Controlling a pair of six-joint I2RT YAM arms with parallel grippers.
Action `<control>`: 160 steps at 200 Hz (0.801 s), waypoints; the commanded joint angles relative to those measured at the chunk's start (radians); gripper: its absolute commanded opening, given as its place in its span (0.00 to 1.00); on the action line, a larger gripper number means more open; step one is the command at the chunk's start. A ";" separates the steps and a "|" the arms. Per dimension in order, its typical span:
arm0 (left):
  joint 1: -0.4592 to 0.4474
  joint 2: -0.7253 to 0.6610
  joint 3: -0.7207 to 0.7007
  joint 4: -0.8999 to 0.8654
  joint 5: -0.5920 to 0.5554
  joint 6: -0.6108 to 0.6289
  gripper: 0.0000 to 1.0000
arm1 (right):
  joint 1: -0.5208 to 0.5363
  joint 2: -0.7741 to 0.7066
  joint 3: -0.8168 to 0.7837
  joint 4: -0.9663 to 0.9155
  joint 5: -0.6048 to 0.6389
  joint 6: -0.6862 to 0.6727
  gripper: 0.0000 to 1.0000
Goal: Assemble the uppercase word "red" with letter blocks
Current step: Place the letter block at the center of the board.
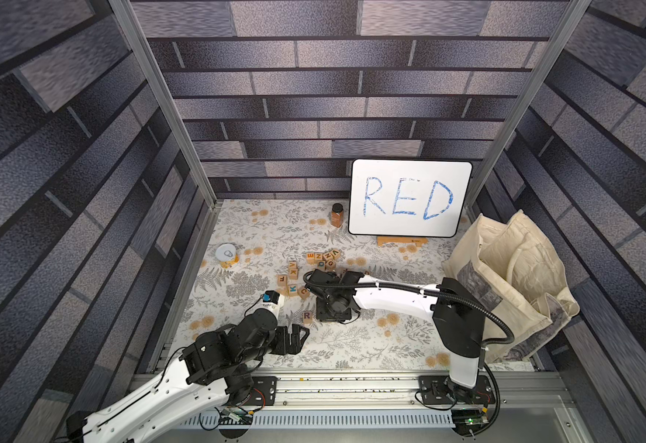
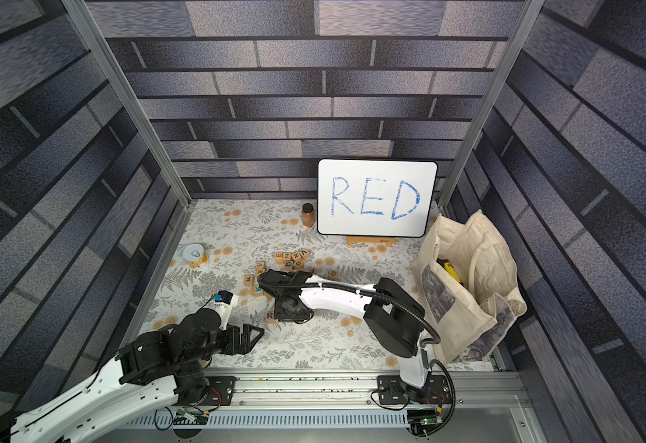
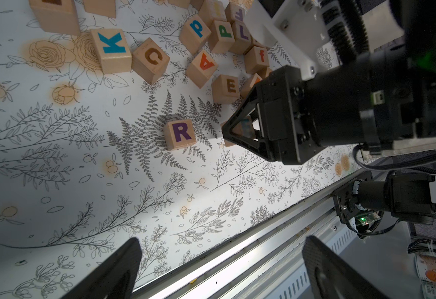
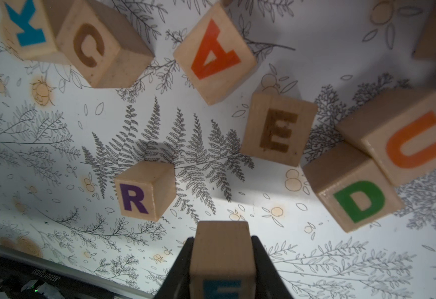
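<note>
The blue-lettered light-wood cube (image 4: 222, 240), pinched in the right end effector (image 4: 223, 261), is probably best set down square, just beside the dark-purple R wooden cube (image 4: 144, 191).

- Blue-letter block (image 4: 222, 259), pinched in the right claw (image 4: 223, 240): the right wrist view's edge cuts off most of its letter.
- K block (image 4: 25, 28): cropped by that view's edge.
</note>
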 commanded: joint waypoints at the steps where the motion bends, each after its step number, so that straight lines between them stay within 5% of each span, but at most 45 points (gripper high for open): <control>1: -0.008 -0.017 -0.011 -0.024 -0.026 -0.015 1.00 | 0.011 0.037 0.035 -0.003 -0.003 -0.014 0.15; 160: -0.013 -0.021 -0.007 -0.035 -0.028 -0.021 1.00 | 0.010 0.182 0.148 -0.023 0.008 -0.082 0.15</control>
